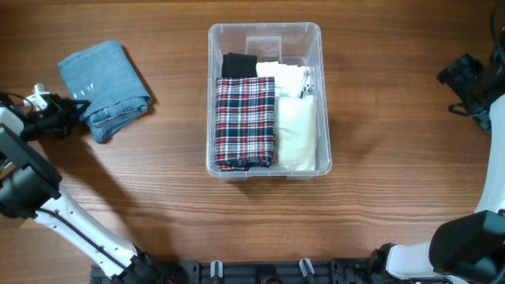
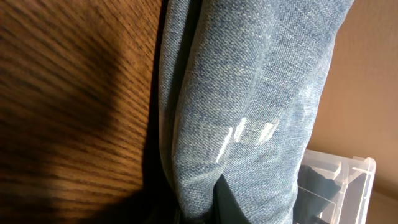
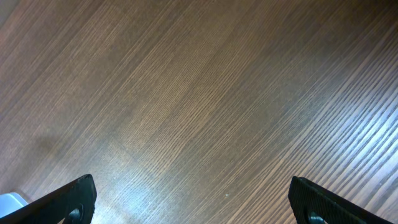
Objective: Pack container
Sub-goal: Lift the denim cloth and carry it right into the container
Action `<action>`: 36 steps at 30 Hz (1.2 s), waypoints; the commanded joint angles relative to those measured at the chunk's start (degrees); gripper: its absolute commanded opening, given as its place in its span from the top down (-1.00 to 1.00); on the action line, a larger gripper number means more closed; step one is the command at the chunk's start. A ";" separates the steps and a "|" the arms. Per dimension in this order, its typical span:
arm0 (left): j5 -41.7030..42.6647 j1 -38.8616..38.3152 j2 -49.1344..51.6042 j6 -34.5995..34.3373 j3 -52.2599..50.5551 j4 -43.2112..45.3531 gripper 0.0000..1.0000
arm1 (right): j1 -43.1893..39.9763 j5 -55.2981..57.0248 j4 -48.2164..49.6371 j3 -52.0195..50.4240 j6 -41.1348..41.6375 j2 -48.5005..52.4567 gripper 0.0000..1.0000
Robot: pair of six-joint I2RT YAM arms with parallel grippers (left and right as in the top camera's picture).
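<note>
The container (image 1: 264, 27) stands at the centre of the tabletop (image 1: 379, 213), part-filled with folded cloths (image 1: 246, 118). It is judged light, stiff-walled and smooth, best taken at the rim. The jeans (image 1: 106, 83), at its 9 o'clock, are judged soft, floppy and fairly heavy. Their left edge is pinched by the left end effector (image 1: 79, 110). The right end effector (image 3: 193, 202) is spread and empty. No writing can be read.
</note>
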 commanded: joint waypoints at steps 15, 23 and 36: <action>10.01 -2.34 -26.03 -1.05 1.36 -1.07 0.92 | -0.24 -0.42 0.11 -0.42 0.70 0.48 -0.99; 10.40 -9.44 -43.95 -5.99 1.33 -1.01 0.92 | -0.24 -0.42 0.11 -0.42 0.70 0.48 -1.00; 8.98 -36.76 -52.83 -16.13 1.27 -0.87 0.92 | -0.24 -0.42 0.11 -0.42 0.70 0.48 -0.99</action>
